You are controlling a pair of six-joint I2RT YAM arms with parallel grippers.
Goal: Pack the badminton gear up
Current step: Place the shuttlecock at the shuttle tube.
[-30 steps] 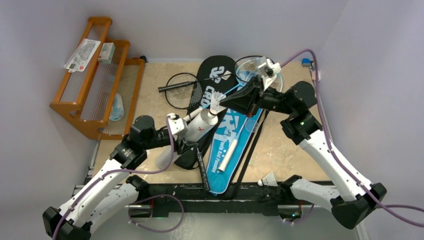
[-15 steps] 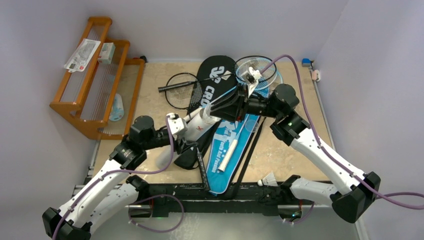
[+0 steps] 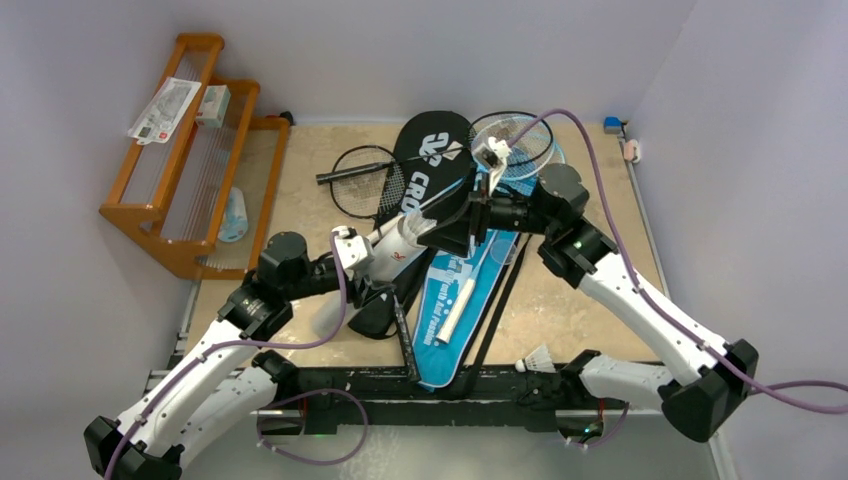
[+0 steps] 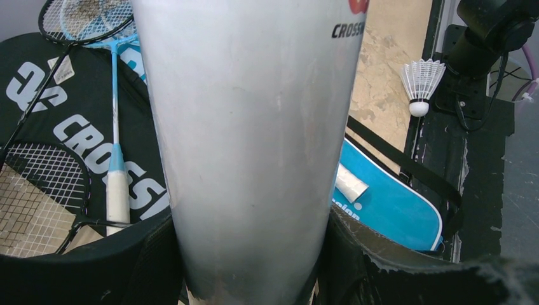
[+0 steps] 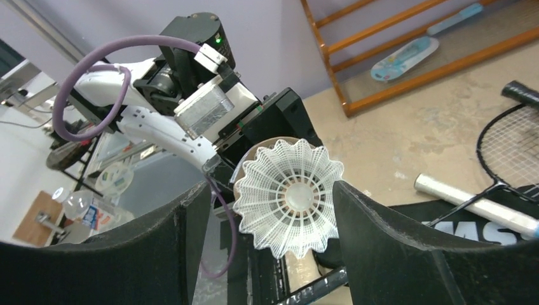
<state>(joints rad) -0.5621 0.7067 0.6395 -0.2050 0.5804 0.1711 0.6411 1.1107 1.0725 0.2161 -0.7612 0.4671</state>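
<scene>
One shuttlecock [image 5: 289,198] sits at the tube [image 4: 254,114] mouth, with the right gripper [image 5: 272,213] spread around it. Back straight off while the left gripper [image 4: 251,267] clamps the tube.

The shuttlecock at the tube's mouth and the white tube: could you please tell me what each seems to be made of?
The shuttlecock: likely moulded plastic, matte white; its skirt is an open lattice with a scalloped rim, not separate feathers. The white tube: probably coated cardboard, smooth with a dull sheen and printed logo; its rim looks tan.

white tube [image 4: 254,146]: top cut off, left wrist view | tube mouth: mostly behind shuttlecock [image 5: 289,198] | orange rack [image 3: 240,92] items: unidentifiable
</scene>
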